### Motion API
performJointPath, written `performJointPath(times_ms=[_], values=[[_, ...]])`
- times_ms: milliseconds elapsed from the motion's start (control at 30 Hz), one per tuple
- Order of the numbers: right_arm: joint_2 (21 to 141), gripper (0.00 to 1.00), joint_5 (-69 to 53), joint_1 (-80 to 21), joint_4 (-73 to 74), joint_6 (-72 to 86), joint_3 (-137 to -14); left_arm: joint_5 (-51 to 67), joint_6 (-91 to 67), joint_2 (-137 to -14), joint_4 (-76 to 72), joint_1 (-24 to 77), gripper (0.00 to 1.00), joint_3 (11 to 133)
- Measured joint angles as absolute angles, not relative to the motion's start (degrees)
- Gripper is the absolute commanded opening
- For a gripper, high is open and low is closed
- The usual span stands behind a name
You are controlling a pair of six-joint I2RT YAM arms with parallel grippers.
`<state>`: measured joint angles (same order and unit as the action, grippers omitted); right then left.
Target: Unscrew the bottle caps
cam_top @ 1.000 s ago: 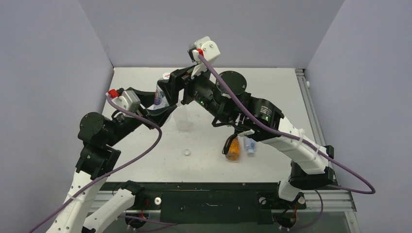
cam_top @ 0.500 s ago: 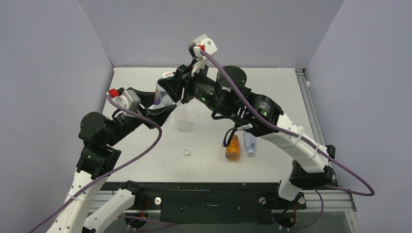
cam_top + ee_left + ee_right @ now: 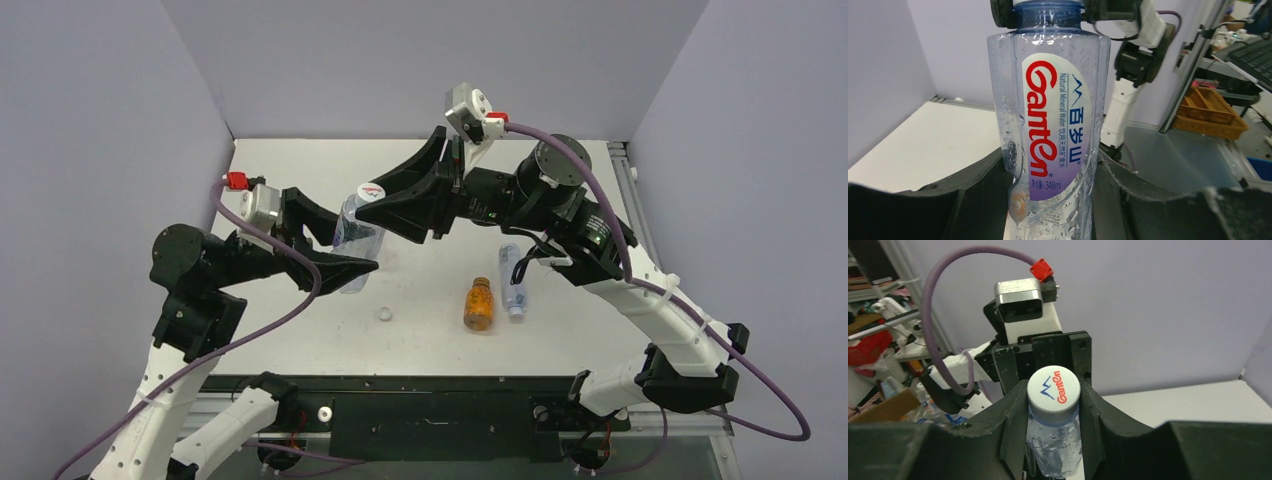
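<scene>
My left gripper (image 3: 352,246) is shut on the body of a clear bottle (image 3: 358,248) with a red and purple label, and holds it tilted above the table. It fills the left wrist view (image 3: 1053,125), clamped between both fingers (image 3: 975,200). My right gripper (image 3: 376,205) is shut on the bottle's white cap (image 3: 372,192). In the right wrist view the cap (image 3: 1054,386) sits pinched between the two fingers (image 3: 1015,415). A squat orange bottle (image 3: 479,304) and a small clear blue-label bottle (image 3: 513,281) lie on the table. A loose white cap (image 3: 385,313) lies near them.
The white table (image 3: 513,236) is enclosed by grey walls on three sides. A metal rail (image 3: 640,230) runs along the right edge. The arm bases and a black bar (image 3: 430,410) sit at the near edge.
The left gripper has brought the bottle nearer and to the right, tilted. The right arm has swung right and risen, uncovering the two lying bottles, with its gripper on the cap.
</scene>
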<state>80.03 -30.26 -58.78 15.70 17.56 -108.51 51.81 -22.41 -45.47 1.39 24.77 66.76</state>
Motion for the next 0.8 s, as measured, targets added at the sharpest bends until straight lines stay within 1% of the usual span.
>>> performJointPath(times_ms=[67, 100, 133, 167, 200, 267, 400, 500, 600, 700, 800], values=[[80.0, 0.00, -34.2, -58.8, 13.4, 18.3, -108.5, 54.6, -24.5, -45.5, 0.4, 24.9, 0.00, 67.8], [80.0, 0.03, -35.6, -58.8, 12.8, 18.5, -108.5, 55.5, -25.2, -45.5, 0.2, 25.0, 0.00, 68.2], [80.0, 0.23, -36.6, -58.8, 12.5, 18.5, -108.5, 56.3, -25.8, -45.5, -0.1, 25.0, 0.00, 68.3], [80.0, 0.39, -36.9, -58.9, 12.5, 18.4, -108.5, 56.9, -26.1, -45.5, -0.1, 25.0, 0.00, 68.3], [80.0, 0.68, -36.9, -58.9, 12.8, 18.2, -108.5, 57.1, -26.2, -45.5, -0.1, 25.0, 0.00, 68.3], [80.0, 0.78, -34.4, -59.0, 13.6, 17.9, -108.6, 57.0, -25.5, -45.7, 0.2, 25.0, 0.00, 68.2], [80.2, 0.81, -20.7, -60.8, 16.8, 15.8, -110.3, 53.1, -19.9, -45.5, 2.3, 25.1, 0.00, 67.5], [82.1, 0.82, -5.6, -64.2, 20.3, 14.2, -116.2, 46.8, -12.9, -44.6, 4.1, 25.1, 0.00, 66.1], [86.0, 0.82, 5.8, -67.8, 23.2, 13.6, -124.6, 40.4, -6.8, -43.7, 4.7, 25.1, 0.00, 64.0], [89.8, 0.83, 13.0, -69.5, 25.1, 13.8, -130.1, 33.7, -0.8, -42.9, 5.2, 25.1, 0.00, 62.2], [92.5, 0.81, 16.8, -69.8, 26.5, 14.0, -130.8, 29.3, 3.1, -42.7, 5.5, 25.1, 0.00, 61.3]])
